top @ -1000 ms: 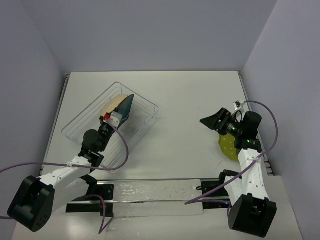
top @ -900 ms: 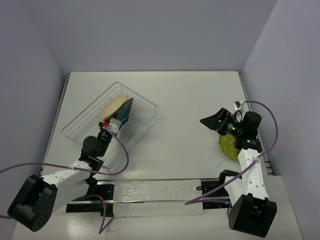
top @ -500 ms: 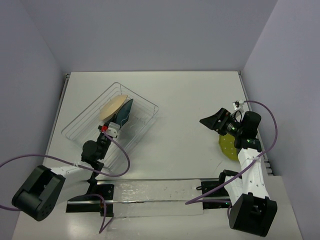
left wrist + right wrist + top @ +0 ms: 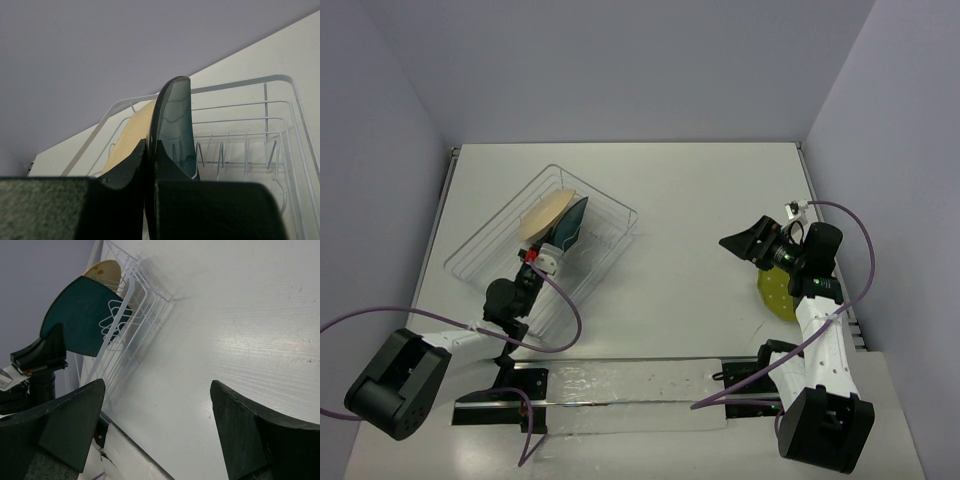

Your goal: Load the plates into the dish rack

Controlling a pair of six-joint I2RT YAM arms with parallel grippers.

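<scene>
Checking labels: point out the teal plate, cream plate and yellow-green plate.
teal plate (image 4: 175, 120): left wrist view, middle of its glossy face.
cream plate (image 4: 542, 216): top view, middle of its pale face.
yellow-green plate (image 4: 772, 296): top view, exposed dotted face.

Upright teal plate (image 4: 572, 220) in dish rack (image 4: 480, 245)

- The cream plate (image 4: 542, 215) and teal plate (image 4: 570, 222) are standing side by side, taking up part of the dish rack (image 4: 598, 245); the ribs beyond the teal one are lying open.
- The left gripper (image 4: 538, 258) is hanging just before the teal plate, blocking that approach.
- Bare table (image 4: 690, 220) is giving wide passage between the rack and the right gripper (image 4: 745, 243).
</scene>
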